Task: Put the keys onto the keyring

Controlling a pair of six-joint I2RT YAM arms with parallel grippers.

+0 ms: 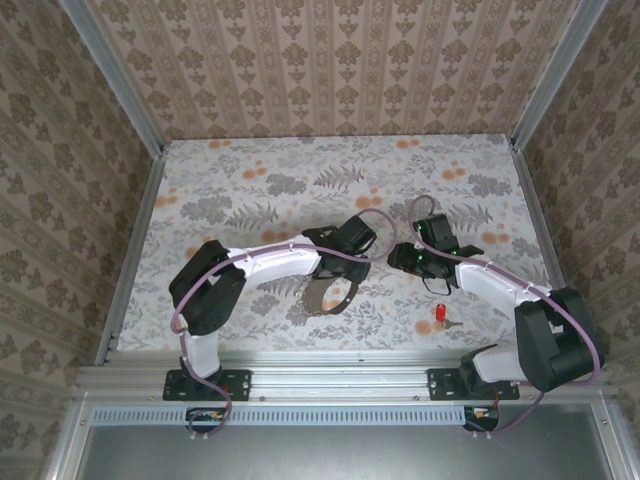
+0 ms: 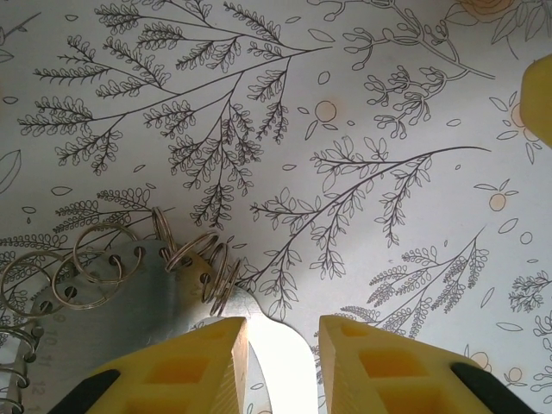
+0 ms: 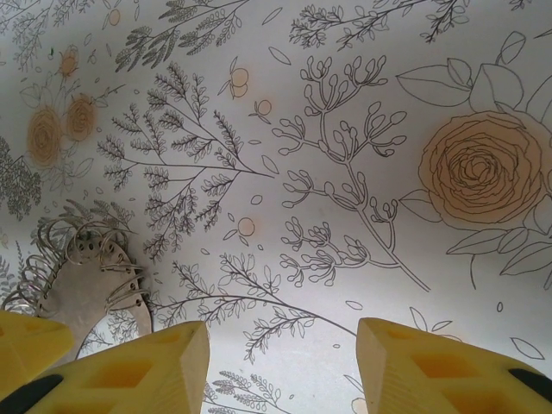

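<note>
The keyring, a dark brown band bent into an oval loop, stands on the table near the middle front. In the left wrist view its metal band carries several silvery split rings. My left gripper straddles the band's curved end. The band lies nearer the right finger, with a wider gap to the left one. My right gripper hovers open over bare table, right of the keyring. The red-headed key lies on the table, nearer the front edge than the right gripper.
Patterned walls close the table in at the back and on both sides. An aluminium rail runs along the front, where the arm bases sit. The far half of the tabletop is open floral cloth.
</note>
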